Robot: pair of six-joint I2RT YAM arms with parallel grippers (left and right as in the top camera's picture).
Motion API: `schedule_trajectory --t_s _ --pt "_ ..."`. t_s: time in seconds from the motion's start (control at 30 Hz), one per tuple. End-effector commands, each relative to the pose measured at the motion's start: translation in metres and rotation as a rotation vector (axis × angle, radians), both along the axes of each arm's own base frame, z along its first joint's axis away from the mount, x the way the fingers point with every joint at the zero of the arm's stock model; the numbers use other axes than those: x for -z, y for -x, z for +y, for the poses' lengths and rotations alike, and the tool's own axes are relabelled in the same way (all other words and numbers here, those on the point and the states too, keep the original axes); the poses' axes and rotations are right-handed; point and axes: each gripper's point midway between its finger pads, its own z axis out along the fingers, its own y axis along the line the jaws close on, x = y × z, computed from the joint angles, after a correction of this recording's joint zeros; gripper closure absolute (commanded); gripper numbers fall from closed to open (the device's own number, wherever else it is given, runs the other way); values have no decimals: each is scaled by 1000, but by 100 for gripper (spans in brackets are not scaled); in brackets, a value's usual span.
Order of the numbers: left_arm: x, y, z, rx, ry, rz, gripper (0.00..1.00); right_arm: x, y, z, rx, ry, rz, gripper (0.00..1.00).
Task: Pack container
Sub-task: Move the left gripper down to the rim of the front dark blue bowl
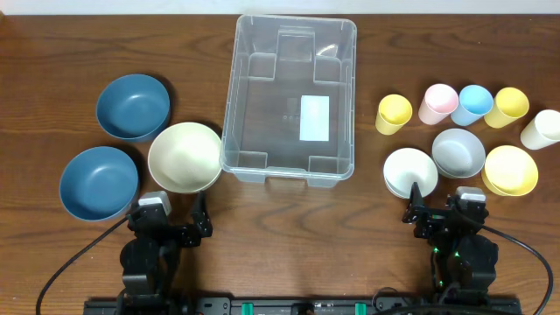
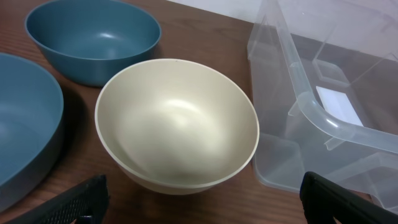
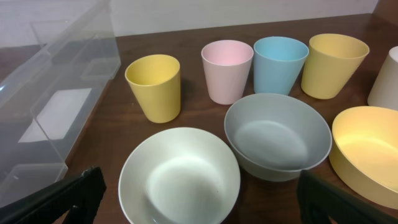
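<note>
The container (image 1: pixel 262 87), a large clear plastic bin with a white label (image 1: pixel 314 118) on its base, stands empty at the table's back centre; its near corner (image 2: pixel 323 118) shows in the left wrist view. My left gripper (image 1: pixel 172 208) (image 2: pixel 202 202) sits open just in front of a cream bowl (image 1: pixel 185 157) (image 2: pixel 177 124), holding nothing. My right gripper (image 1: pixel 442 210) (image 3: pixel 199 202) is open too, its fingers wide above the near edge of a white bowl (image 1: pixel 410 172) (image 3: pixel 180 177) without touching it.
Two blue bowls (image 1: pixel 133 107) (image 1: pixel 99 182) lie left of the cream bowl. On the right are a grey bowl (image 1: pixel 458 151), a yellow bowl (image 1: pixel 510 170), and a row of cups: yellow (image 1: pixel 394 114), pink (image 1: pixel 437 103), blue (image 1: pixel 473 105), yellow (image 1: pixel 507 107), white (image 1: pixel 542 129).
</note>
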Motion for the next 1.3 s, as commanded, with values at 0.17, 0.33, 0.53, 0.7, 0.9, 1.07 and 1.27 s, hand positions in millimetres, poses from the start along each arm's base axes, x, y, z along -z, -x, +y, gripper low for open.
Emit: schedule_trajectory --t_s 0.17,0.33,0.53,0.7,0.9,1.07,1.27 --pt "1 0 -2 15 -13 -6 2 0 0 -3 18 -9 -5 1" --pt "1 0 -2 15 -13 -6 2 0 0 -3 18 -9 -5 1" --pt "0 0 -2 14 -9 -6 2 0 0 -3 19 -9 -5 1" --pt "-5 0 -2 8 9 -16 2 0 0 -3 19 -9 -4 1" --pt "-61 3 -1 0 10 -124 2 0 0 -3 19 -9 -5 1" --pt "-95 2 2 -12 6 -81 2 0 0 -3 19 -9 -5 1" --pt "-119 -16 19 -104 -37 86 2 0 0 -3 19 -9 -5 1"
